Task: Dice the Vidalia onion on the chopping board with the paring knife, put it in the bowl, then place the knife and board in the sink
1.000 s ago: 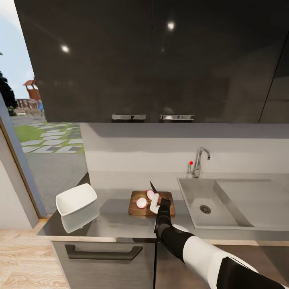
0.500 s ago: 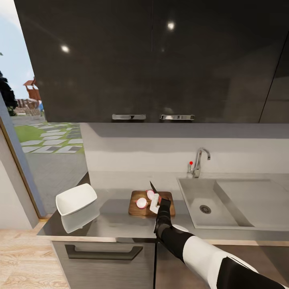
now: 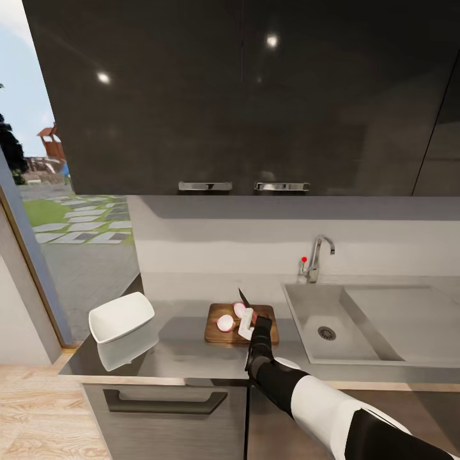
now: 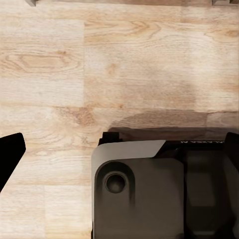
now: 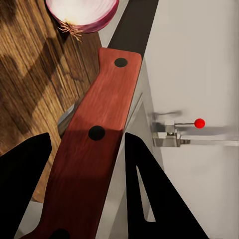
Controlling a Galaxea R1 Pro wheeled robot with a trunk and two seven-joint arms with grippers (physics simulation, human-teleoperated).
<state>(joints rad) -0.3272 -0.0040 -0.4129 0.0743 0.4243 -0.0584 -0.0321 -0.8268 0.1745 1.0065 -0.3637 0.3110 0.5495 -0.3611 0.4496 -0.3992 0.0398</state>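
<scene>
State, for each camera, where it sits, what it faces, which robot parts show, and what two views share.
Head: high up, facing the countertop; right arm showing.
Left wrist: on the left arm, facing wooden floor; left claw fingertips and robot's dark body.
Right wrist: behind the right claw, shut on the paring knife.
Shared: head and right wrist show the chopping board, onion, tap.

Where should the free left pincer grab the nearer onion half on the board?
Grip the onion half across its rounded pink rim, coming from above on the board's left side. Its white cut face looks turned up, so only the rim offers opposing sides; the right pincer with the knife crowds the right.
</scene>
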